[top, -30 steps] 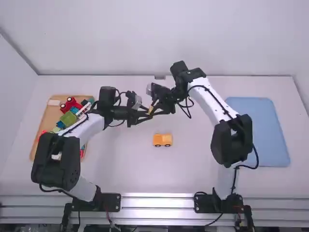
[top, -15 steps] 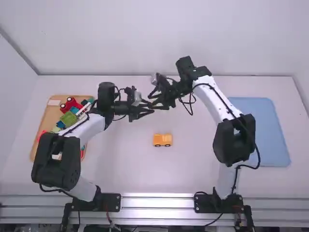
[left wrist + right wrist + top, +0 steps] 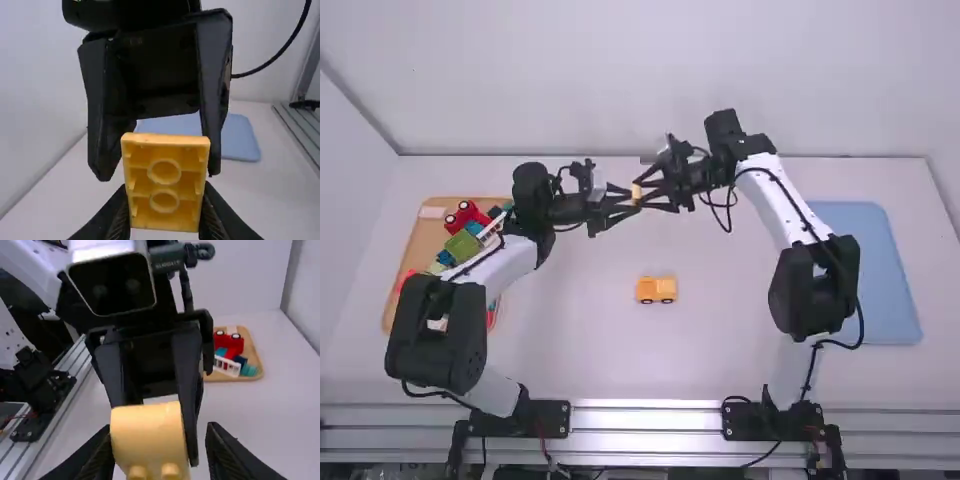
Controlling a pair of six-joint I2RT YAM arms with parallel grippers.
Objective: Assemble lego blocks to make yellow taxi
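A: From the high view, what's there?

B: Two hands meeting above the worktop: one left hand, one right hand, with one yellow block between them. One yellow toy car, two wheels showing, sits on the worktop nearer the arm bases. One wooden tray on the left holds one red toy car among mixed blocks; one blue tray lies on the right.

A: And the left wrist view?

B: The left hand is closed on that one block, a finger on each side. Two round rings show on its face.

A: The right wrist view?

B: There, the right hand is open, its two fingers spread around the block. One finger is right by its edge, the other apart. Two studs show on the block.
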